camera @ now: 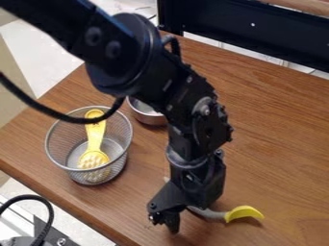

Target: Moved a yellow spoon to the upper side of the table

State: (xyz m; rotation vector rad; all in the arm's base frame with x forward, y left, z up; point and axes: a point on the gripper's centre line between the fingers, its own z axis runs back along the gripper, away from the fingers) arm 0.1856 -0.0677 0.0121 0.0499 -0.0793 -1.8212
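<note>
- Overall, the wooden table [276, 134] spans most of the view; its upper side, beyond the arm, is the destination.
- Robot arm [193, 115]: enters at upper left, hangs over the table's lower half.
- Wire basket [76, 177]: upright, at left; a yellow utensil [95, 139] leans inside it and appears unrelated to the task.
- Gripper [164, 222]: low over the work, beside the spoon's handle. It is not holding the handle; whether it is wide or narrow cannot be determined.
- Metal bowl [151, 119]: behind the basket, partly hidden by the arm.
- Yellow spoon [244, 212]: grey-handled, on the table's lower side, yellow head pointing right, handle partly hidden by the gripper. Relocation not done. Step in hand, as judged: securing the handle. The next move calls for a confirmed grip, a lift, then carriage to the upper side, avoiding the bowl.
</note>
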